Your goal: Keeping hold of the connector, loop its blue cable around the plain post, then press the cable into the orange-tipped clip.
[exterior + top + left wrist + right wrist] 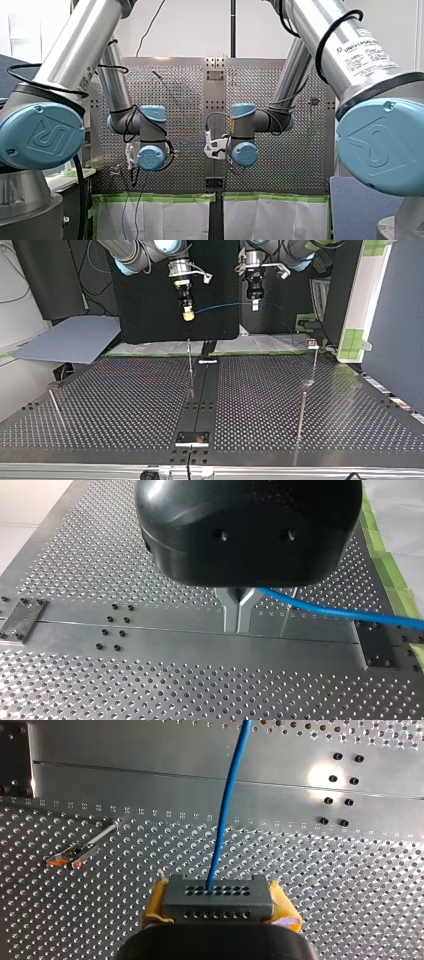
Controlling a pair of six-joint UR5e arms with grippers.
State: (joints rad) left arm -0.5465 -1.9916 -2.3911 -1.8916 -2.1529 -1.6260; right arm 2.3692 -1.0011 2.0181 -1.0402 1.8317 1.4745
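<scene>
In the right wrist view my right gripper [218, 906] is shut on a grey connector [218, 896] pierced with small holes, its yellow pads [156, 907] on both sides. The blue cable [225, 805] leaves the connector's face and runs ahead over the table. In the top view the cable [222, 306] spans the gap from my right gripper [187, 315] to my left gripper [255, 304], both high above the table. My left gripper [239, 617] has its metal fingertips shut, and the cable [330, 611] comes out sideways from between the fingers. The orange-tipped clip [67, 860] stands beside my right gripper.
Thin metal posts rise from the perforated table [125, 405]: one at the middle [190, 367], one at the top view's right [301, 415], one at its left [55, 406]. A further post with a small head [312, 344] stands at the far right. A dark centre rail [202, 390] splits the table.
</scene>
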